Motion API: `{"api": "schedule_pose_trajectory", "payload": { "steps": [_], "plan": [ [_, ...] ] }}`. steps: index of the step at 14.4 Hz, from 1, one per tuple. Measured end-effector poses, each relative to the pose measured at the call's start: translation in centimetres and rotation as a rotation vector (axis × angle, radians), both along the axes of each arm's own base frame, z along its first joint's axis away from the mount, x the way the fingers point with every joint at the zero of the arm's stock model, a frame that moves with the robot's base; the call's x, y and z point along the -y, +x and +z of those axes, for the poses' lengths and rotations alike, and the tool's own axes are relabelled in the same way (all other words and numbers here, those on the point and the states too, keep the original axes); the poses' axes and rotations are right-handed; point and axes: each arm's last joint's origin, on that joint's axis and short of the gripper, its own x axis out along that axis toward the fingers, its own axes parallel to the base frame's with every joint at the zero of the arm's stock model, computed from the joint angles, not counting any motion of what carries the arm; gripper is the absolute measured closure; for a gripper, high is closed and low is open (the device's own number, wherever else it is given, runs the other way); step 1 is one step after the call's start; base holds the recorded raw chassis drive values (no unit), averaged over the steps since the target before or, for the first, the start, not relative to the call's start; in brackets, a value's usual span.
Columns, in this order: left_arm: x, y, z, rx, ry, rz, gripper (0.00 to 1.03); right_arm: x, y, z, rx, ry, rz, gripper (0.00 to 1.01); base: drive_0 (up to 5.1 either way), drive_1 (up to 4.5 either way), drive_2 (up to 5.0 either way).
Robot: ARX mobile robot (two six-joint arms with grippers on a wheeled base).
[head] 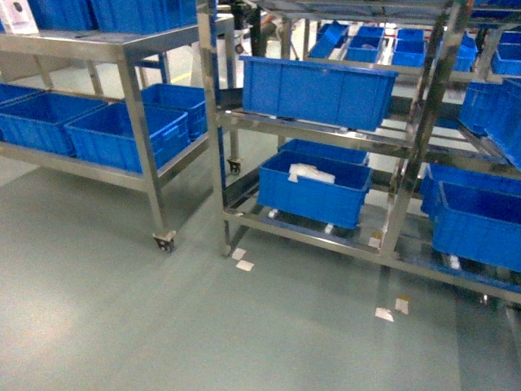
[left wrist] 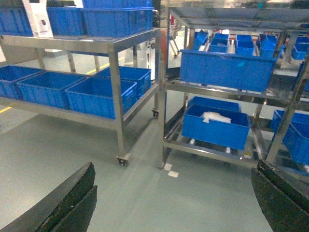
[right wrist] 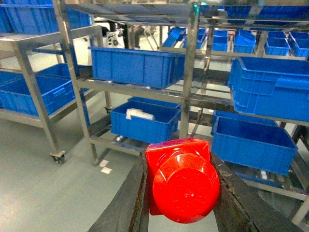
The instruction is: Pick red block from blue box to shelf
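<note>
Clamped between the two dark fingers of the right gripper [right wrist: 181, 193], the red block [right wrist: 181, 179] fills the bottom of the right wrist view, its round stud facing the camera; its lower edge is in view just above the frame's bottom. Behind it stands the shelf [right wrist: 189, 72], steel tiers carrying blue crates [right wrist: 137, 65], one lower crate [right wrist: 145, 121] holding something white that is too blurred to name. Left gripper [left wrist: 174, 203] shows only two black fingertips [left wrist: 67, 203] at the frame corners, spread wide with nothing between. Neither arm appears in the head view, where a wheeled steel cart [head: 134, 61] stands left of the shelf.
</note>
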Motion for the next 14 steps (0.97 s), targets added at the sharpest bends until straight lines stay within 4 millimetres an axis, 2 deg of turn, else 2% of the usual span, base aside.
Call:
{"api": "schedule_pose_trajectory", "payload": {
  "steps": [14],
  "plan": [
    [0.0, 0.0, 0.0, 0.0, 0.0, 0.0, 0.05, 0.0, 0.0, 0.0, 0.0, 0.0, 0.0, 0.73, -1.6, -1.57, -1.6]
  ]
}}
